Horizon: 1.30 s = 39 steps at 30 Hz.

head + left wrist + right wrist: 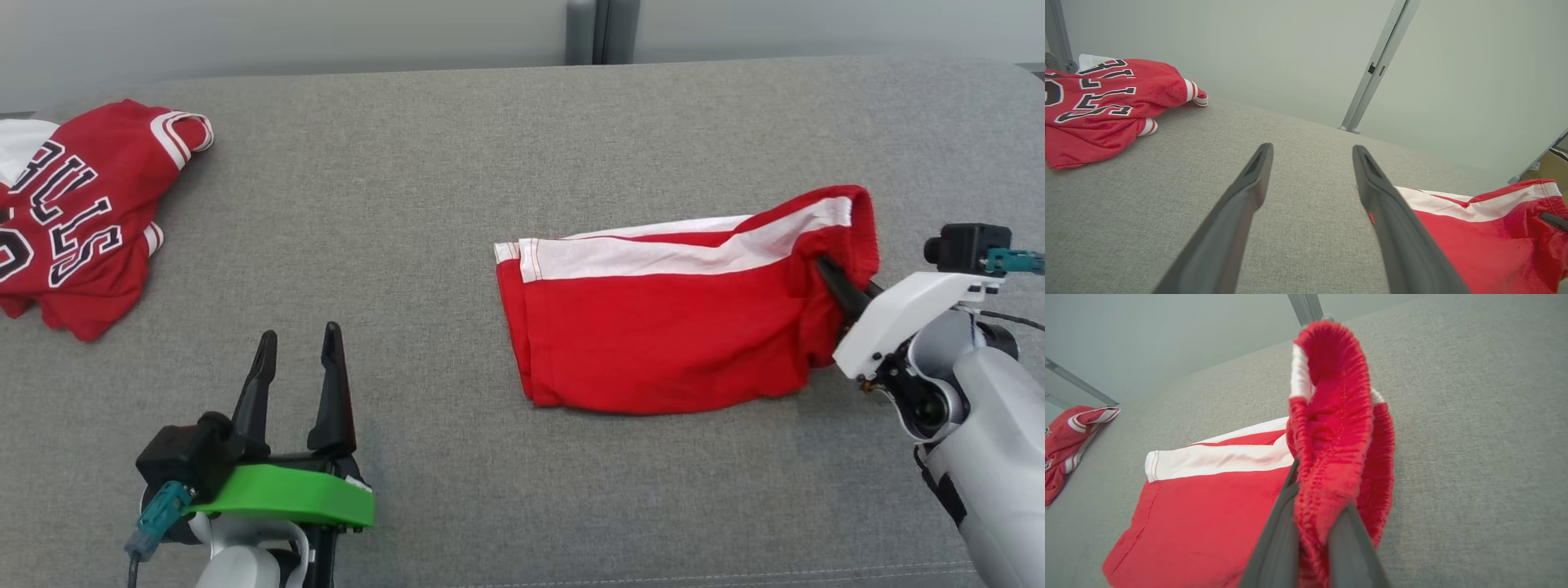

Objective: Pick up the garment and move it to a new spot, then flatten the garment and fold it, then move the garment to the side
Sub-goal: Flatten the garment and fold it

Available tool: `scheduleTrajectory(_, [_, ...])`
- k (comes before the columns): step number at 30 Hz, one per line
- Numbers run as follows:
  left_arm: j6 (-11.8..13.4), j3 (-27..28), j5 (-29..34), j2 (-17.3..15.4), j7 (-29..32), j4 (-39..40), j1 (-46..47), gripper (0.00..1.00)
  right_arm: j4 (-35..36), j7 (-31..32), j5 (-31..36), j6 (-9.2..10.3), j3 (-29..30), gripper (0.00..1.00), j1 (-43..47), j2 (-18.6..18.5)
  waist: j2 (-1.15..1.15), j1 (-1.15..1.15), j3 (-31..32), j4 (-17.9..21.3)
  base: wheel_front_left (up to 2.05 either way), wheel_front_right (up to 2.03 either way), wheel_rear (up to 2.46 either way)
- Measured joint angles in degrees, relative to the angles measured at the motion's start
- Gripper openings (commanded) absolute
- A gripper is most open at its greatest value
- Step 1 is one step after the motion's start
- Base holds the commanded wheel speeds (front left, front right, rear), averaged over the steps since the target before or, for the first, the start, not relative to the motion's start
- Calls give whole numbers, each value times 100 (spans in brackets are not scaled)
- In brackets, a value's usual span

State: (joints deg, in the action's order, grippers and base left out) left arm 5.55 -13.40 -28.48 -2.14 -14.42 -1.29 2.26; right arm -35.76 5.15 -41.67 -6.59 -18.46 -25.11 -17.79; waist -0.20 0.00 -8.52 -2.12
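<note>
On the grey padded surface [522,122], right of centre, lie the red shorts [661,335], doubled over flat, with a white stripe along the far edge. Their ribbed waistband stands lifted at my right side. A red jersey [73,220] sits crumpled at the far left, partly cut off. My right gripper [834,282] pinches the waistband, its fingertips buried in cloth. My left gripper [299,335] hovers with its fingers spread wide.
</note>
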Motion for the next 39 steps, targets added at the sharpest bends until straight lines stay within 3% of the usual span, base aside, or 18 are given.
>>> scheduleTrajectory(11, [9,-245,-147,-27,0,34,1,100,966,517,-126,-47,-1038,0,-114,508,0,0,112,-288,0,0,0])
scheduleTrajectory(30, [59,-399,-359,-32,0,149,1,100,313,1114,-54,25,-1319,2,-292,733,0,0,170,-1124,0,0,0])
scheduleTrajectory(31, [60,-398,-359,-32,0,152,1,100,260,1120,-41,73,-1323,9,-315,739,0,0,168,-1154,0,0,0])
scheduleTrajectory(33, [76,-367,-359,-33,0,167,1,100,158,1129,8,103,-1350,50,-376,765,0,0,166,-1196,0,0,0])
scheduleTrajectory(34, [97,-358,-359,-34,0,169,1,100,136,1131,19,118,-1352,100,-403,794,0,0,167,-1207,0,0,0])
scheduleTrajectory(39, [109,-290,-359,-36,0,175,-2,100,90,1180,151,112,-1536,100,-620,915,0,0,192,-1198,0,0,0])
